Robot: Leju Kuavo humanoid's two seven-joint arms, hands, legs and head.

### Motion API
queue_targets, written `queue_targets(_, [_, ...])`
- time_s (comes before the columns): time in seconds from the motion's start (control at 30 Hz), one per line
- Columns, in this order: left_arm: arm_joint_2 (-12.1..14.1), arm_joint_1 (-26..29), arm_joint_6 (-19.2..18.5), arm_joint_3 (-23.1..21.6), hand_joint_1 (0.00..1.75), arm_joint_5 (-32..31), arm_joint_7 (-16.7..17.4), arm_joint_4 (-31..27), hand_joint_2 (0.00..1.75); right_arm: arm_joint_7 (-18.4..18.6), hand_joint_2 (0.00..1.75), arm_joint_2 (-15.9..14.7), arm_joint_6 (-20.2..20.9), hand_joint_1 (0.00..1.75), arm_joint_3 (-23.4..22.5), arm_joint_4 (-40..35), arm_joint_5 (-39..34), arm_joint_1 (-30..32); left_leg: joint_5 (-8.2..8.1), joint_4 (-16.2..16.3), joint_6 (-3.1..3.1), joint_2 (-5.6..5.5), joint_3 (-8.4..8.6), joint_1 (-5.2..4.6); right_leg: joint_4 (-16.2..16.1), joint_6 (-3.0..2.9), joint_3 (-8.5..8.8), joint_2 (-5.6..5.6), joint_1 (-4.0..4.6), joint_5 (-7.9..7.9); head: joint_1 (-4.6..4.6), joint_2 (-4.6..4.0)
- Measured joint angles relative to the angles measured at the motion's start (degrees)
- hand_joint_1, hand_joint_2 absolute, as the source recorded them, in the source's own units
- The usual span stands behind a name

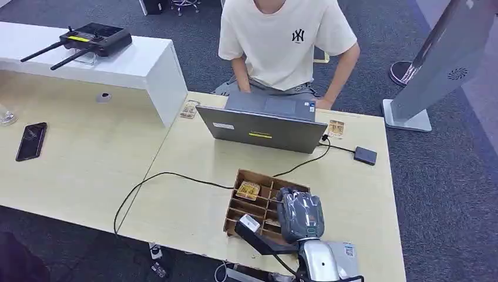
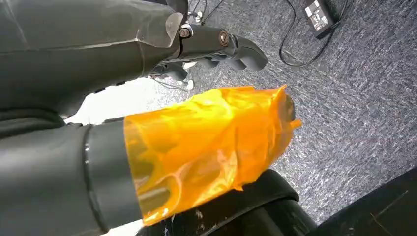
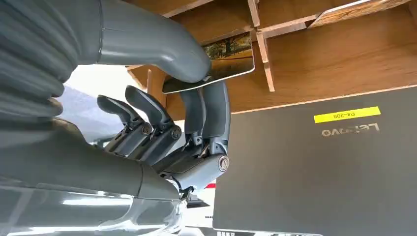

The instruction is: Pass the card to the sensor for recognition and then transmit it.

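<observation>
- Card (image 3: 223,56) pinched in the right hand (image 1: 300,214): in the right wrist view the thick thumb lies on its picture face and darker fingers (image 3: 211,110) press from underneath, while the other fingers are spread lower down. It sits at the wooden tray, over its compartments, just beside the laptop.
- Light wooden table (image 1: 188,217) carries everything; a white raised counter (image 1: 135,64) stands on its far left part.
- Person in a cream T-shirt (image 1: 285,35) sits at the far side, behind the laptop.
- Grey laptop (image 1: 261,126), lid towards the robot, bears a yellow sticker.
- Wooden divided tray (image 1: 244,202) lies near the front edge; the right hand hovers over its right part.
- Left hand (image 2: 196,142) is wrapped in orange film over grey carpet; whether it is clenched or released I cannot tell.
- Black remote controller (image 1: 94,38) with two antennas rests on the counter.
- Black phone (image 1: 31,141) lies flat at the left.
- Small black box, the sensor (image 1: 365,155), sits right of the laptop with a cable to it.
- Another card (image 1: 248,190) lies in a far compartment of the tray.
</observation>
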Motion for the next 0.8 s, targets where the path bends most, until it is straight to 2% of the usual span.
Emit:
queue_targets(0.33, [0.07,0.36,0.39,0.02,0.00,0.31,-0.20,0.00,0.00,-0.63,1.75,0.00,-1.49,1.75,-0.22,-2.78,-1.55,0.82,0.00,0.00,0.00,0.00,0.00,0.00,0.00,0.00,-0.02,0.01,0.00,0.00,0.00,0.00])
queue_targets(0.63, [0.35,1.04,1.31,0.42,0.00,1.07,-0.37,0.00,0.00,-1.33,1.75,-0.11,-3.73,1.75,-2.71,-13.41,-1.82,3.96,-0.01,0.00,0.00,0.00,-0.01,0.00,-0.01,0.00,-0.04,0.00,0.00,-0.01,0.00,0.00])
queue_targets(0.8, [0.42,1.48,2.07,0.72,0.00,1.53,-0.87,0.00,0.00,-2.73,1.75,-0.63,-6.97,1.75,-4.81,-20.62,-2.69,6.67,-0.01,0.00,0.00,0.00,-0.01,0.00,-0.01,0.00,-0.04,0.00,0.00,-0.01,0.02,0.00])
